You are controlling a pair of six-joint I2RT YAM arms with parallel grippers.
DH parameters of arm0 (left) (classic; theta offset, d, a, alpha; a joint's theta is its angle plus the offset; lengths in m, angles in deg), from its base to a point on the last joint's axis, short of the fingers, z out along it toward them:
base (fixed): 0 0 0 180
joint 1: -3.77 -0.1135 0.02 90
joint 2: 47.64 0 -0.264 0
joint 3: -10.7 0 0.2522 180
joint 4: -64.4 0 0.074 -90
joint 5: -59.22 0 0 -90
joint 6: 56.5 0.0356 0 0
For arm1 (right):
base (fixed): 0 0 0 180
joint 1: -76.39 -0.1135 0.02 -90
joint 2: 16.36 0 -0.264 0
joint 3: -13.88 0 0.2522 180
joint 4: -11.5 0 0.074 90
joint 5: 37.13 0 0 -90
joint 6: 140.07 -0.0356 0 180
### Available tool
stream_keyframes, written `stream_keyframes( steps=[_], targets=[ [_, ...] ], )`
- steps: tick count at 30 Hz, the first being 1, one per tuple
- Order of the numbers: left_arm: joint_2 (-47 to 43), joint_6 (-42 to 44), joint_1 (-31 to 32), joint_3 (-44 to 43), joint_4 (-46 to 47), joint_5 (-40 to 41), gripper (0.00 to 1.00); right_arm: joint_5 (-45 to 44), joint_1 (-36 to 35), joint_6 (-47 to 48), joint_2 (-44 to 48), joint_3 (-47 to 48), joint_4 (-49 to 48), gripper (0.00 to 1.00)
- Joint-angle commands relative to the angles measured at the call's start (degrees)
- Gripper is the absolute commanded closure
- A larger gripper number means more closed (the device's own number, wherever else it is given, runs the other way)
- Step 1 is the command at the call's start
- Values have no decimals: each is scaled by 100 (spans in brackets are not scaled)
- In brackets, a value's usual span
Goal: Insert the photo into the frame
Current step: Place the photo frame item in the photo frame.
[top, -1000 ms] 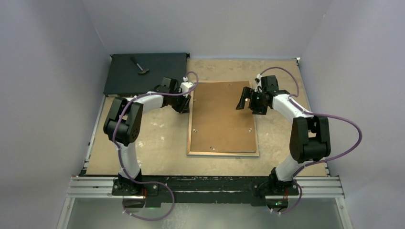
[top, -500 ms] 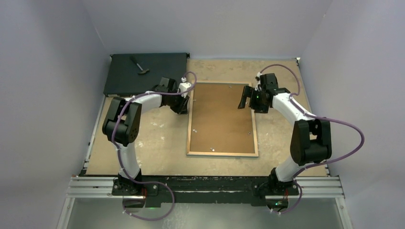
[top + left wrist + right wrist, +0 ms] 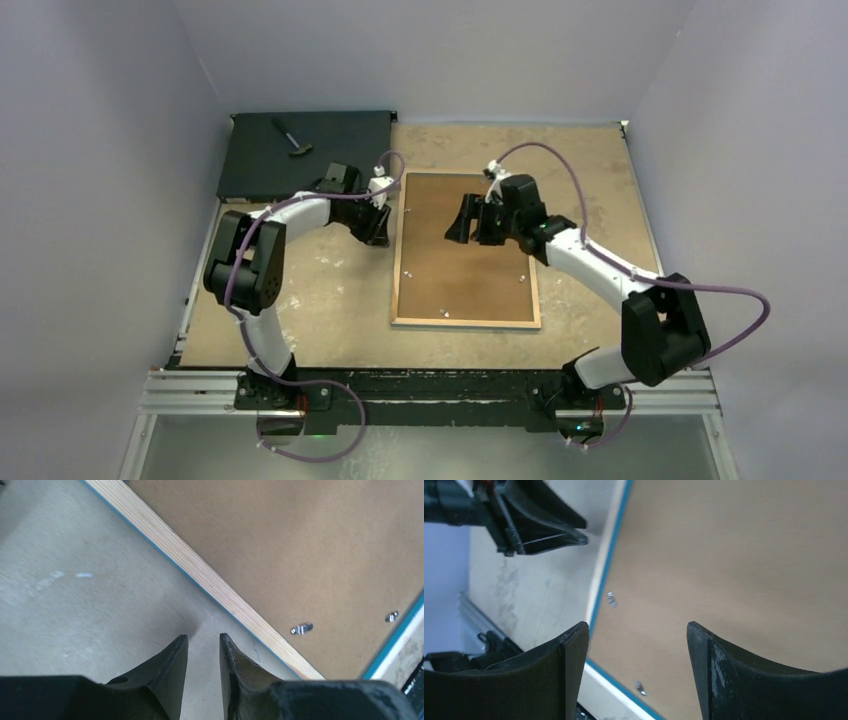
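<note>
The frame (image 3: pixel 465 322) lies face down in the middle of the table, bare wood rim up. A brown backing panel (image 3: pixel 465 260) fills it, with small metal tabs (image 3: pixel 301 628) along its edges. The photo is out of view. My left gripper (image 3: pixel 383 232) sits low over the table just outside the frame's left rim (image 3: pixel 200 567). Its jaws (image 3: pixel 202 640) stand a narrow gap apart with only table between them. My right gripper (image 3: pixel 458 222) hovers over the panel's upper half (image 3: pixel 734 565), open (image 3: pixel 636 626) and empty, pointing toward the left rim (image 3: pixel 606 565).
A flat black box (image 3: pixel 330 160) sits at the back left with a small hammer-like tool (image 3: pixel 292 138) on it. Grey walls close in on three sides. A metal rail (image 3: pixel 430 390) runs along the near edge.
My right gripper has swung left from the frame's right edge to over the backing panel, its jaws narrowing somewhat. The left gripper has barely shifted beside the left rim.
</note>
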Motion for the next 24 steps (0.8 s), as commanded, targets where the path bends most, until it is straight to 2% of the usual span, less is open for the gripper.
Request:
stream_keyframes(
  steps=[1, 5, 10, 15, 24],
  targets=[
    [-408, 60, -25, 421, -62, -525, 72, 457, -652, -629, -80, -525, -1631, 28],
    [-488, -254, -23, 641, 123, -808, 72, 609, -1103, -667, -499, -689, -2345, 30],
    [-427, -487, -19, 777, 264, -1123, 70, 820, -1391, -592, -1052, -571, -2761, 36],
    [-353, -609, -14, 836, 373, -1234, 66, 911, -1475, -531, -1431, -572, -3022, 40],
    [-251, -617, -12, 925, 478, -1186, 66, 1081, -1508, -464, -1908, -611, -3381, 42]
  ],
)
